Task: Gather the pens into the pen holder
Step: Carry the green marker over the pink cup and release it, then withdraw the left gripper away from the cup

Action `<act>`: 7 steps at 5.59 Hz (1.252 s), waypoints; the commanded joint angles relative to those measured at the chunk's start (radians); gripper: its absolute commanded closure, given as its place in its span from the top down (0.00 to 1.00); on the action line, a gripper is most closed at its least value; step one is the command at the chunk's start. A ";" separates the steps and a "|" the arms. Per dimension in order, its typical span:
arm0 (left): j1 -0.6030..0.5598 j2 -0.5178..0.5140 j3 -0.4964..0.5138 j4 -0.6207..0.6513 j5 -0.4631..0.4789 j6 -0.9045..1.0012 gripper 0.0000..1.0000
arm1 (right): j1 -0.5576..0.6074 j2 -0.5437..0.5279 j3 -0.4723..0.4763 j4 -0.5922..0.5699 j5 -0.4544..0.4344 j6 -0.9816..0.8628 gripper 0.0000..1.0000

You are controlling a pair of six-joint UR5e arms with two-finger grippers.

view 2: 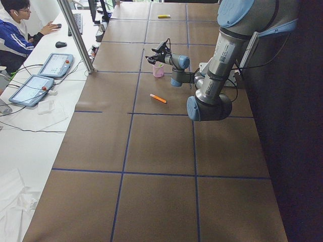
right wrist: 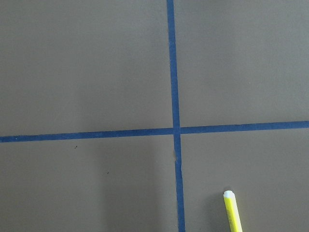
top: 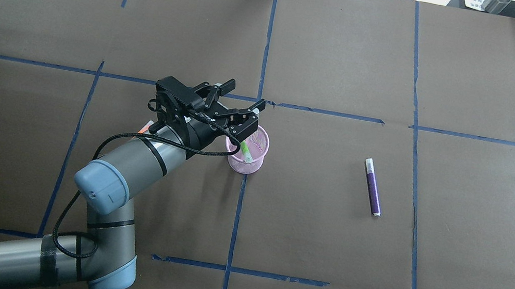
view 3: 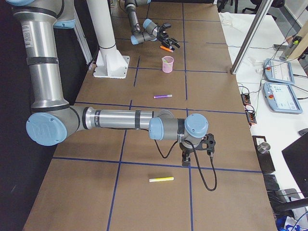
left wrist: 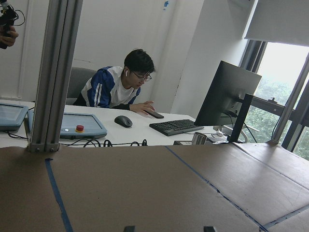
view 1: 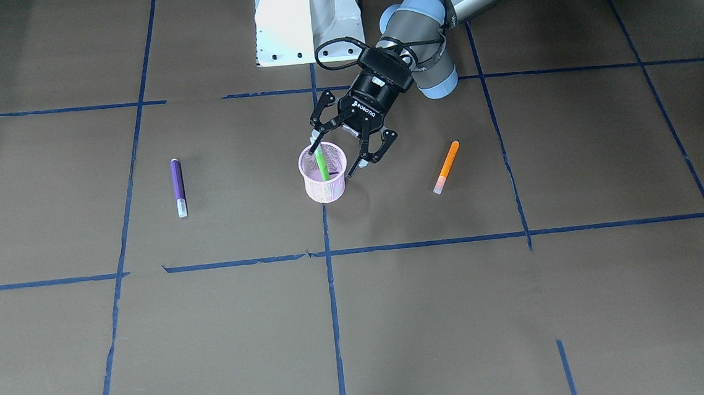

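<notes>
We see the table (view 1: 434, 315), brown and crossed by a grid of blue tape (view 1: 335, 322). The left arm (top: 128, 165) reaches over it to the middle, and the right arm (view 3: 120, 119) lies low over the table's end on the robot's right. The left gripper (view 1: 333, 156) hangs tilted just over the pen holder (view 1: 325, 190), its jaws spread wide with nothing clamped between them. One fingertip is near the cap of the green pen (view 1: 322, 163). The right gripper (view 3: 186, 156) points down at the table, and its jaws are wide apart. The pink mesh pen holder stands upright on a tape line near the table's middle. The green pen leans inside it, pale cap up above the rim. The purple pen (view 1: 178, 186) lies flat well off to the robot's right of the holder. The orange pen (view 1: 447, 166) lies flat on the holder's other side. The yellow pen (view 3: 161, 179) lies flat near the right gripper, apart from it.
</notes>
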 commanded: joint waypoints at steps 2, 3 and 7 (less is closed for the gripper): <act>-0.042 -0.009 -0.068 0.008 0.000 -0.034 1.00 | 0.000 -0.003 0.000 0.000 -0.002 0.000 1.00; -0.103 -0.012 -0.098 0.122 -0.063 -0.118 1.00 | 0.000 -0.004 -0.006 0.005 -0.002 -0.003 1.00; -0.535 0.004 -0.196 0.747 -0.780 -0.245 1.00 | -0.018 -0.030 -0.036 0.008 -0.003 -0.012 1.00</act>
